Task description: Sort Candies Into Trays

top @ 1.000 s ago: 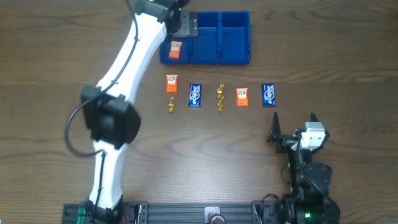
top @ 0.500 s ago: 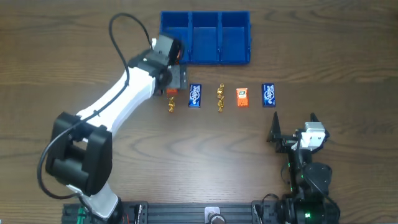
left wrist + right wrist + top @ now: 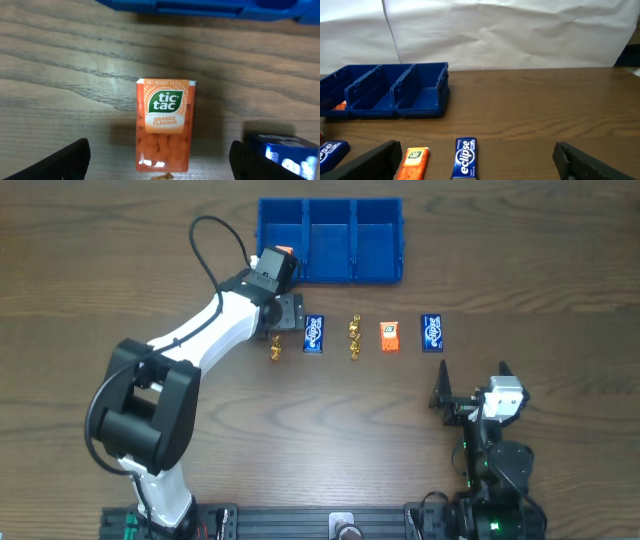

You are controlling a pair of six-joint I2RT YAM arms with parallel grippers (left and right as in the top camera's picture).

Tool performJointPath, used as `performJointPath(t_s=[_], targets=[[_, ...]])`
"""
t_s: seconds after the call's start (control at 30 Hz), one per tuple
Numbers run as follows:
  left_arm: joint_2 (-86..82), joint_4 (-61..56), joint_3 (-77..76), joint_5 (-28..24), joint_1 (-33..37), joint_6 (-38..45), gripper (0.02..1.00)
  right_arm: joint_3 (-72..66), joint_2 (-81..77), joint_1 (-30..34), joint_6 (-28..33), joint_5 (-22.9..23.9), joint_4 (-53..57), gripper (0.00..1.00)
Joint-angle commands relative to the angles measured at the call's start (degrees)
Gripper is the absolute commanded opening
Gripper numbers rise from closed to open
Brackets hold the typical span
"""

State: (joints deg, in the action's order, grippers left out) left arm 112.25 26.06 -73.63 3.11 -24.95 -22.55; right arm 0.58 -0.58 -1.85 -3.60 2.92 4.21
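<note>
The left tool hung wide open over the orange candy box, fingers clear of both sides. The box lay flat on the desk just before the blue tray. The left arm reached forward, elbow bent.

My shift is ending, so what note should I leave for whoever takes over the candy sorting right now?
Left claw: open over an orange box on the table, not gripped.
Right claw: open, parked, empty.
Done: one orange box in the blue tray's left compartment.
Left: that box, another orange box, two blue packs, three gold candies.
</note>
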Motion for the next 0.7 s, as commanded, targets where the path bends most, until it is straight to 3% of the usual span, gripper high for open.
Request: performJointPath(t_s=[0.03, 0.43, 0.57, 0.7], targets=[[1.7, -0.6, 0.0, -0.1, 0.2, -0.4, 0.869, -0.2, 0.4, -0.1, 0.7, -0.3, 0.3, 1.000], [4.4, -1.3, 0.0, 0.0, 0.2, 1.4, 0.781, -0.2, 0.4, -0.1, 0.7, -0.3, 0.3, 1.000], [4.4, -2.1, 0.0, 0.0, 0.2, 1.8, 0.608, -0.2, 0.4, -0.1, 0.7, -0.3, 0.3, 1.000], [4.4, -2.1, 0.0, 0.0, 0.2, 1.8, 0.334, -0.2, 0.4, -0.1, 0.7, -0.3, 0.3, 1.000]])
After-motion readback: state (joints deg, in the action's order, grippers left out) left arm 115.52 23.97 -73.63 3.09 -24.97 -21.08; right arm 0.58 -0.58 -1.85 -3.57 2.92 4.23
